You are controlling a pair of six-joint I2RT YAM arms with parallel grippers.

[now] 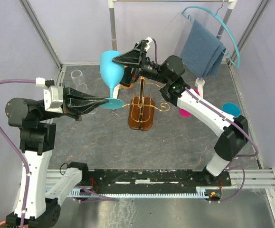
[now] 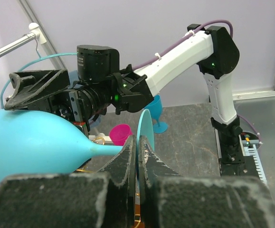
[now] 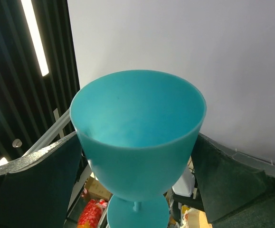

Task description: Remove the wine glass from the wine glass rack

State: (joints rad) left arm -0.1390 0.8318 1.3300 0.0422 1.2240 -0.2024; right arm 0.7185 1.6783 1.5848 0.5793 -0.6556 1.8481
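The left arm stands folded at its elbow, with the forearm reaching level toward the table centre. The left gripper (image 1: 106, 101) has its jaws pressed together on the thin round foot of the turquoise plastic wine glass (image 1: 111, 66), pinching the disc edge-on.

The right arm stretches from its base diagonally across the table, with the wrist turned toward the left side. The right gripper (image 3: 136, 142) has its jaws spread wide, one finger on each side of the bowl. Contact with the bowl cannot be determined.

The glass hangs tilted in the air, just to the left of the gold wire wine glass rack on its glossy brown octagonal wooden base (image 1: 141, 114). The glass is clear of the rack's arms.
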